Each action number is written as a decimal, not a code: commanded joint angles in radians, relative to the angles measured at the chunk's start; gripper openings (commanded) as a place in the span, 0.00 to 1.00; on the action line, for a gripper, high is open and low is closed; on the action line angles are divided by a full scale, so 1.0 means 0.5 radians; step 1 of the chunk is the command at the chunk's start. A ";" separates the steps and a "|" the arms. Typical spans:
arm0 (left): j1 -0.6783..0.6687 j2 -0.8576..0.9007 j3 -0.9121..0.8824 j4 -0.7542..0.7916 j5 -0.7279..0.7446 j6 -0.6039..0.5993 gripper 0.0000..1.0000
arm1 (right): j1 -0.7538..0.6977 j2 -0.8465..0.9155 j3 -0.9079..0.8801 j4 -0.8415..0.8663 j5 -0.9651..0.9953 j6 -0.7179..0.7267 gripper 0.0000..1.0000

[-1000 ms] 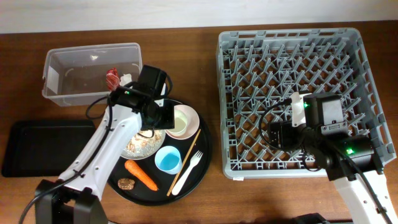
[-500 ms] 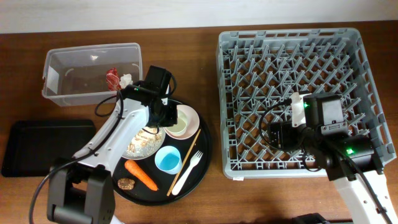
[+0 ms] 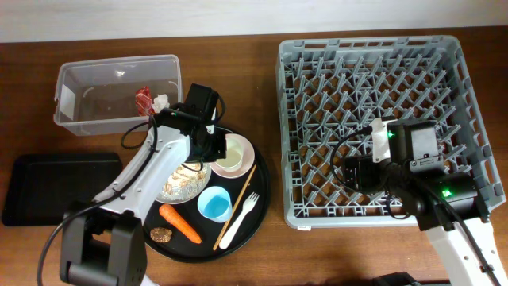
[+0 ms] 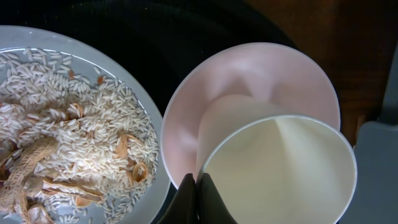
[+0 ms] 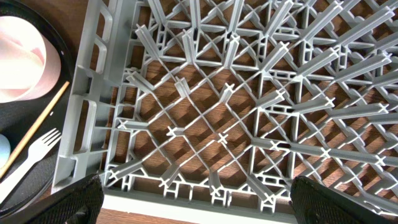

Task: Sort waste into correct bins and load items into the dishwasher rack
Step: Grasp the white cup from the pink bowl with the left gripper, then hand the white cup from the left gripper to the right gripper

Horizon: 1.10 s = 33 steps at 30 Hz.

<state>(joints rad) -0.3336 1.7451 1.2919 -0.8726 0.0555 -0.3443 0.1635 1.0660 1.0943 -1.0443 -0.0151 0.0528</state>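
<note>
Over the last second the left end effector (image 4: 200, 196) has swung in over the bowl (image 4: 249, 74) at the far right of the round tray (image 3: 259, 200) and drawn its jaws together from part-open to fully narrow. In the wrist view the fingertips meet right on the left rim of the white cup (image 4: 280, 171), so it looks pinched by its thin wall, though the grip itself is partly hidden. The cup sits inside the bowl, not yet lifted, with the rice (image 4: 74, 124) just to its left. The right end effector (image 5: 199, 202) has not moved; it hangs wide open and empty over the near left part of the rack (image 3: 365, 44). My reading: the reach is over and the pick is made (if the pinch holds) – the next call is a straight lift clear of the bowl, then a carry right to the rack. A one-wall pinch could let the cup tip or slip – and might drag the bowl with it.
</note>
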 commanded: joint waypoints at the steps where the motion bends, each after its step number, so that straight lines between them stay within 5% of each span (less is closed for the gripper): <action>1: 0.014 0.009 0.067 -0.005 0.018 0.004 0.01 | 0.013 0.002 0.040 0.009 0.024 0.016 0.99; 5: 0.183 -0.060 0.312 -0.074 0.386 0.014 0.01 | 0.013 0.002 0.071 0.089 0.005 0.017 0.99; 9: 0.383 -0.105 0.465 -0.034 1.221 0.189 0.01 | 0.013 0.002 0.090 0.275 -0.146 0.016 0.99; 13: 0.472 -0.106 0.474 0.011 2.003 0.484 0.01 | 0.013 0.055 0.090 0.574 -0.770 -0.220 0.99; 16: 0.473 -0.106 0.473 0.010 2.331 0.655 0.01 | 0.013 0.153 0.090 0.755 -1.131 -0.264 0.98; 33: 0.434 -0.106 0.473 -0.008 2.624 0.813 0.01 | 0.013 0.274 0.090 1.009 -2.013 -0.677 0.99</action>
<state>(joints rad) -0.1013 1.7111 1.5162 -0.8715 1.3106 0.0391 0.1635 1.1992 1.1233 -0.5549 -0.9398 -0.2508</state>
